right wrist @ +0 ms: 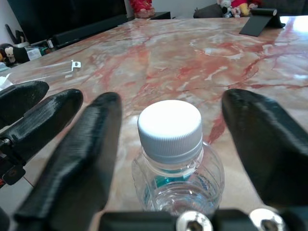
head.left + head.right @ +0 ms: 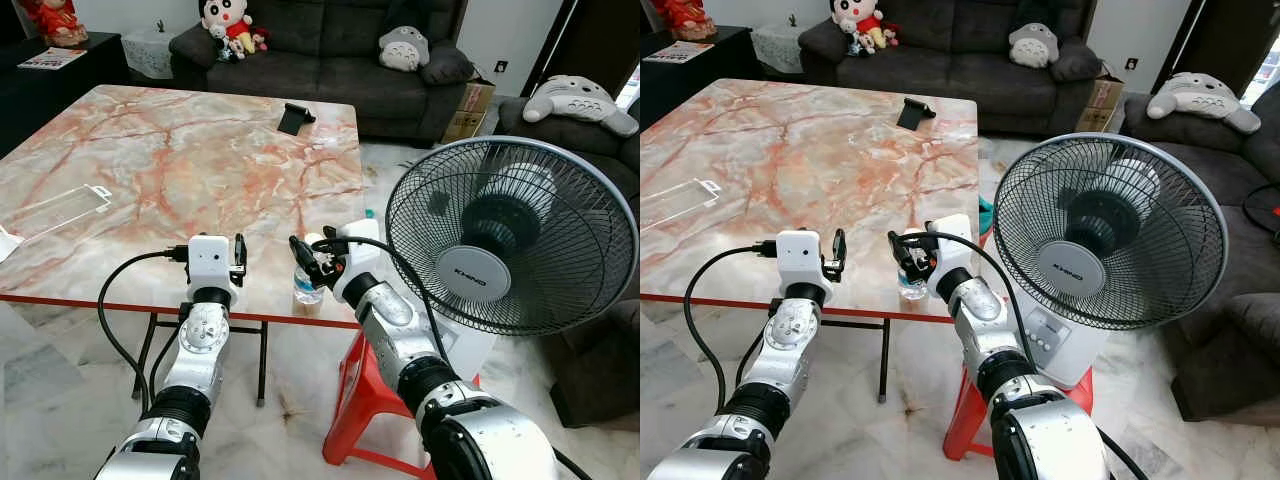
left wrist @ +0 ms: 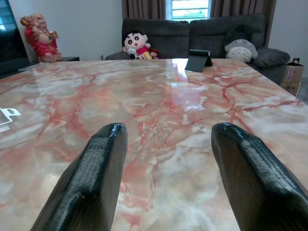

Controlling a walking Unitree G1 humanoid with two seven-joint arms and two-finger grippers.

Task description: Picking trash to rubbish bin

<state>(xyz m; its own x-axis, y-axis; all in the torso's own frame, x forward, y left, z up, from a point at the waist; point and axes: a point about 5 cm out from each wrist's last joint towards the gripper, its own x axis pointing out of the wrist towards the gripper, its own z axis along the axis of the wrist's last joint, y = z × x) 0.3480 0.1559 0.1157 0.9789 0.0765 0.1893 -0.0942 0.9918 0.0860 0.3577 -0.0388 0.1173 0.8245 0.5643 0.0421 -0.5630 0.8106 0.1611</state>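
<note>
Right wrist view: right gripper [image 1: 168, 144] fingers straddle bottle [image 1: 173, 159] at table [image 2: 180, 170] edge.

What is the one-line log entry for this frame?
right tool: open, straddling bottle at table edge | left tool: open, over table | bottle upright, capped

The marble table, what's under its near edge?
Under the marble table near edge show black folding legs, pale marble floor and a red stool beside them. The robot's arms and the table top cover the rest beneath.
</note>
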